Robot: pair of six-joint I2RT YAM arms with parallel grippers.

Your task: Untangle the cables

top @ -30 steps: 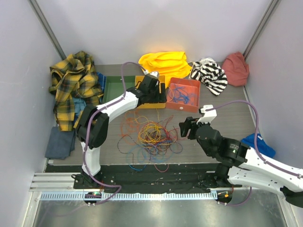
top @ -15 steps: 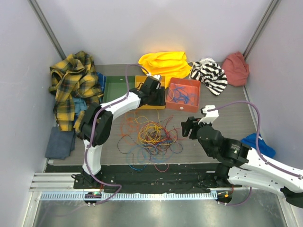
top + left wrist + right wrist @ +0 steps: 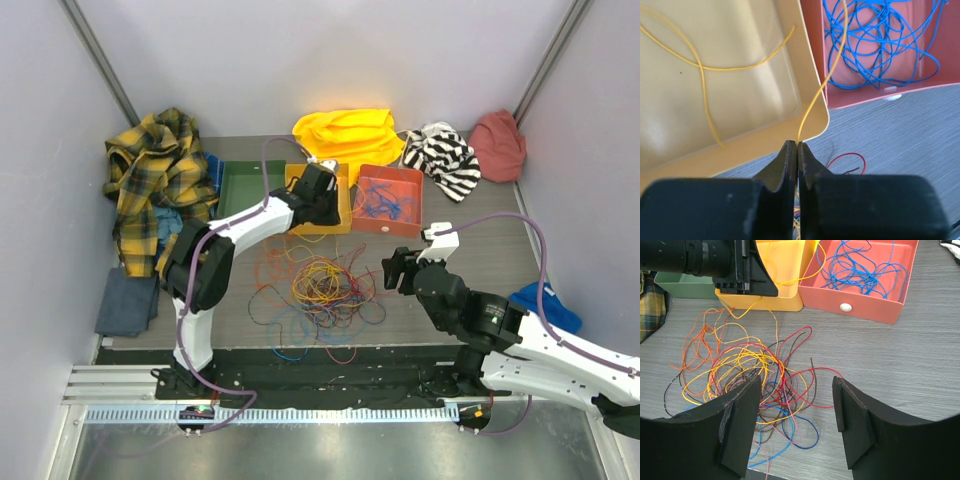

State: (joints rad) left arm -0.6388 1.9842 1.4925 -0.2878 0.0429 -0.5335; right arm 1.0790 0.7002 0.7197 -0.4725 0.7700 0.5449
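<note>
Left gripper (image 3: 797, 146): jaws pressed together, pinching one yellow cable (image 3: 812, 107) at the tips; the cable runs forward from the tips, across the corner of the yellow tray (image 3: 740, 100) and over the left side of the orange tray (image 3: 814, 55), out of the wrist view. Yellow tray: directly ahead and to the left of the tips; more yellow cable lies on its floor. Orange tray: ahead and to the right of the tips, just beside the yellow tray; blue cables (image 3: 880, 45) lie coiled inside. Tangle of cables (image 3: 747, 372): on the table (image 3: 900, 370), behind and below the left gripper; ahead and left of the right gripper (image 3: 797, 415), reaching between its fingers. Right gripper: jaws wide apart, holding nothing; above the table.
</note>
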